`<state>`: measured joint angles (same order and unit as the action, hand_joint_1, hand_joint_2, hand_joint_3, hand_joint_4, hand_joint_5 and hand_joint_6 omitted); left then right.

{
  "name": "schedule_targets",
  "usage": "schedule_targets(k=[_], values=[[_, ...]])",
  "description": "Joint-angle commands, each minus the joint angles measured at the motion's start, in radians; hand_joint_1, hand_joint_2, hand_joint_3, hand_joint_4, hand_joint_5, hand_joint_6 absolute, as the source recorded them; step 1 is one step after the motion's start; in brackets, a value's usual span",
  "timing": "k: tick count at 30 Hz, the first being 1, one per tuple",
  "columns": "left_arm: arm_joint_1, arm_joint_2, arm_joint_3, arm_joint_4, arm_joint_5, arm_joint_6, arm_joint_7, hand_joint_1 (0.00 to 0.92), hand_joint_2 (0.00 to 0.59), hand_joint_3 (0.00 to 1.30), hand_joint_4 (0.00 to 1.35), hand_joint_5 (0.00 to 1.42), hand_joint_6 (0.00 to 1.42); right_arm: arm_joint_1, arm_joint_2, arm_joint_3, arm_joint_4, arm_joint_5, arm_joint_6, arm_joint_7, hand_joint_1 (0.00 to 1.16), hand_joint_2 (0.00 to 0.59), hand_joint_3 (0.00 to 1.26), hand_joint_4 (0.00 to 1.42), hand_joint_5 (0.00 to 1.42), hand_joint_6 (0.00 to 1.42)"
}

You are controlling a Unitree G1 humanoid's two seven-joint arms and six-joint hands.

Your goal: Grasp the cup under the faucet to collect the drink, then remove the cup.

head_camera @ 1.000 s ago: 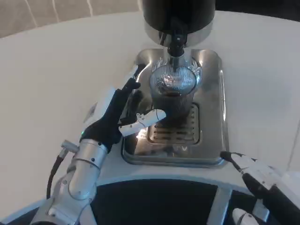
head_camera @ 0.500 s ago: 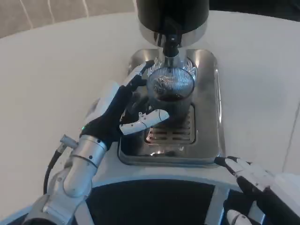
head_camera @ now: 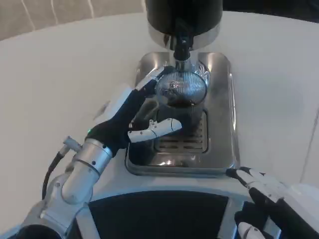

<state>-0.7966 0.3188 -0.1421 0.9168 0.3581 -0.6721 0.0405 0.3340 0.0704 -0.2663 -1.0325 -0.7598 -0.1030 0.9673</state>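
Ribbed clear cup (head_camera: 180, 97) standing on the steel drip tray (head_camera: 222, 124), directly under the black faucet (head_camera: 181, 46) of the dark dispenser (head_camera: 183, 17). Dark drink pooled in the cup's lower part, rim tilted a little toward the camera.

Left robot hand (head_camera: 133, 117) reaching in from the cup's left side, black palm turned toward the glass. Upper fingers (head_camera: 149, 82) lying along the cup's left rim, thumb (head_camera: 155, 129) stretched across in front of the cup's base, over the slotted grate (head_camera: 182, 142). Fingers spread around the cup rather than clamped; cannot tell whether any of them actually press on the glass, so grip unclear. Silver left forearm (head_camera: 82, 172) trailing down and left of the cup, with a black cable (head_camera: 50, 174) looping beside the wrist.

Right robot hand (head_camera: 269, 199) low and well to the right of the cup, off the tray's front right corner, fingers pointing up and left, loosely apart, holding nothing.

Drip tray resting on the white desk (head_camera: 60, 74), cup toward the tray's rear half, grate in front of the cup.
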Motion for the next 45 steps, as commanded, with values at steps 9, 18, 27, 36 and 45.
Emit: schedule_targets(k=[9,18,27,36,45], values=[[-0.033,-0.018,-0.052,0.030,0.042,0.015,0.021,0.323,0.079,0.14,0.00,0.26,0.20,-0.009,0.060,-0.034,-0.015,0.002,0.001,-0.012,0.06,0.566,0.07,0.00,0.00,0.02],[-0.042,-0.033,-0.082,0.016,0.090,0.091,0.084,0.315,0.080,0.16,0.00,0.29,0.22,-0.011,0.063,-0.062,-0.015,0.021,-0.001,-0.013,0.08,0.566,0.07,0.00,0.00,0.02],[-0.038,-0.047,-0.095,-0.031,0.108,0.176,0.120,0.310,0.076,0.19,0.00,0.33,0.24,-0.005,0.069,-0.067,-0.015,0.023,0.004,-0.018,0.11,0.573,0.08,0.00,0.00,0.02],[-0.037,-0.061,-0.121,-0.082,0.130,0.261,0.122,0.308,0.075,0.20,0.00,0.38,0.26,-0.006,0.068,-0.080,-0.015,0.029,0.010,-0.022,0.13,0.571,0.09,0.00,0.00,0.03],[-0.025,-0.085,-0.131,-0.129,0.132,0.310,0.110,0.296,0.078,0.21,0.11,0.45,0.26,0.005,0.068,-0.093,-0.015,0.044,0.001,-0.026,0.14,0.567,0.09,0.00,0.00,0.03]])
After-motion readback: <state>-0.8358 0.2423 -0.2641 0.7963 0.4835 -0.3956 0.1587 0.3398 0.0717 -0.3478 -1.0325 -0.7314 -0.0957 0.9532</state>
